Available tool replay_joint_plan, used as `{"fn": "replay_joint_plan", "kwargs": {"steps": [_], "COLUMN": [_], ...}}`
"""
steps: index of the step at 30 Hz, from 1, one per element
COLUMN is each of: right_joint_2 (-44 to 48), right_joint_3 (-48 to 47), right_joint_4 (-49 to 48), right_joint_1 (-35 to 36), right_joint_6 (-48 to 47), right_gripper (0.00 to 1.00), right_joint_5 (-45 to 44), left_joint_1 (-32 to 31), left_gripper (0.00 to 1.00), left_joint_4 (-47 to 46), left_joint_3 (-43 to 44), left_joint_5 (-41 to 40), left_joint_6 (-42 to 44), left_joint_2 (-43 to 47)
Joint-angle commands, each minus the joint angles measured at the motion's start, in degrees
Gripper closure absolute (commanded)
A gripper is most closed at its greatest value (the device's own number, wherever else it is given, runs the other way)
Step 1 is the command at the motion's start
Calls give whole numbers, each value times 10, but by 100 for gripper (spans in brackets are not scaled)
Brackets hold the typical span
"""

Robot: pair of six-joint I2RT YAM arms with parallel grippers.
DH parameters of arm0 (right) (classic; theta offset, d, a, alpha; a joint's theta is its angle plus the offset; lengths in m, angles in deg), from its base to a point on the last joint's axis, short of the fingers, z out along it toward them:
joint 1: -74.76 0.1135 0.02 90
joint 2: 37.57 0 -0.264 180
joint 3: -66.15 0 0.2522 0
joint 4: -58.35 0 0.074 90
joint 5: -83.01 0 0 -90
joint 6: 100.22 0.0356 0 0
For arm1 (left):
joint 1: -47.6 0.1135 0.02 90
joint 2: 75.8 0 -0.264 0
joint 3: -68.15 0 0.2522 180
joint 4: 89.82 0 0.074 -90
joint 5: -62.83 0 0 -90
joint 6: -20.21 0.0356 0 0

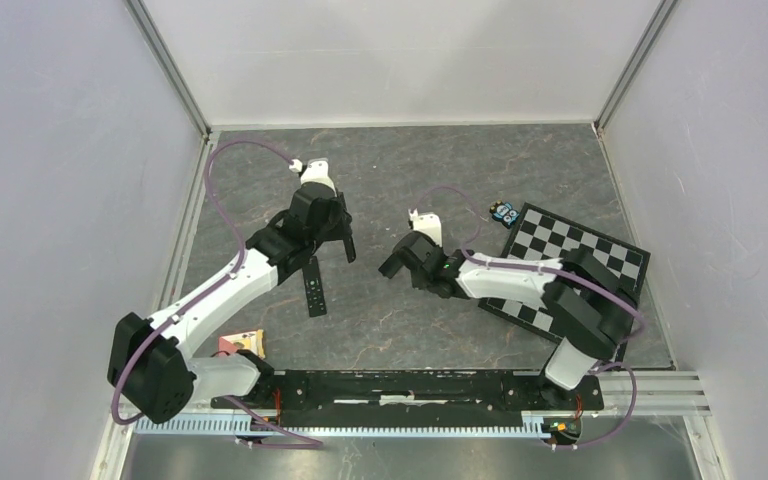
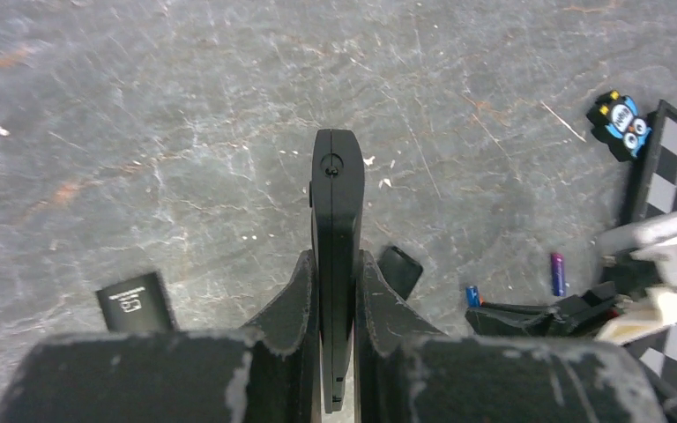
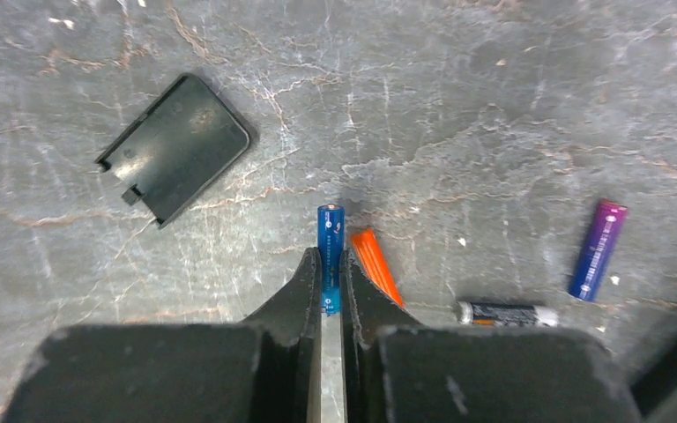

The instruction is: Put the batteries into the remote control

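Blue battery [image 3: 331,231] is pinched btwn the right gripper's [image 3: 331,264] narrow fingers, low over the table [image 3: 494,106]. Orange battery [image 3: 375,264] lies just beside. The dark-silver battery [image 3: 506,313] and purple battery [image 3: 597,249] lie further right, 4 total. Black cover [image 3: 176,145] lies apart, upper left. Remote [image 2: 337,194] stands on edge, clamped in left gripper [image 2: 336,264].

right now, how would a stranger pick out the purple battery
Start at the black-and-white checkered board on the right of the grey table. Left of it lies a slim purple cylinder battery. It is the only purple one, beside a black-and-silver battery.
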Motion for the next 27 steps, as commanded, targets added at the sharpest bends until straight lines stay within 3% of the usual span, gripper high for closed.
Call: {"fn": "replay_joint_plan", "kwargs": {"steps": [1,8,14,27], "right_joint_2": [94,230,356,376], "right_joint_3": [31,96,168,142], "right_joint_4": [-56,-118,-264,-361], "right_joint_1": [-4,-5,-5,-6], "right_joint_6": [-29,-58,-114,-143], "right_gripper": [94,92,93,94], "right_joint_5": [-7,47,116,181], "left_joint_1": [29,53,69,74], "left_gripper": [98,98,98,98], "left_joint_4": [-94,-222,-299,-527], "left_joint_3": [-45,-102,-96,-125], "left_joint_5": [129,302,414,543], "left_joint_6": [-64,-121,-181,-357], "left_joint_2": [24,-5,-11,-46]}}
